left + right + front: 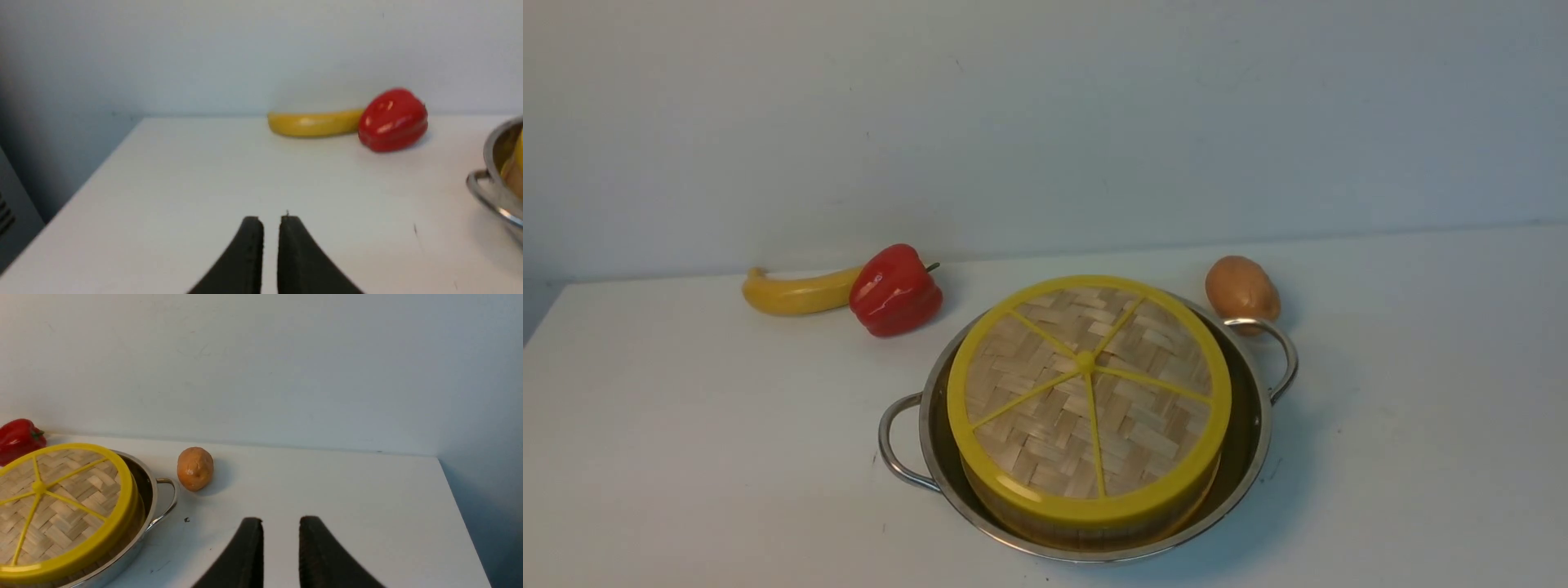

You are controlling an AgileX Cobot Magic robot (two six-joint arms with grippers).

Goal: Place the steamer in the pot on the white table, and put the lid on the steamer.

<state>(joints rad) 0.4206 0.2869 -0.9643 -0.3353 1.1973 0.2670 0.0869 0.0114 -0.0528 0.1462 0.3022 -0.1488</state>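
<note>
Already the lid [1088,394] sat on the steamer [1086,523], which stood inside the pot [1254,441] on the table [686,457], so the task looked finished. Both things seemed light and stiff, with woven bamboo that could crack under hard pressure; the yellow rim was the best place to take hold. The lid perhaps lay a little tilted, but the view was not sure. The left gripper [271,222] held nothing, with only a narrow gap between its fingers, and the right gripper [280,522] was parted and empty. A banana [796,291], a pepper [895,290] and a potato [1241,290] lay behind the pot, blocking nothing.
</note>
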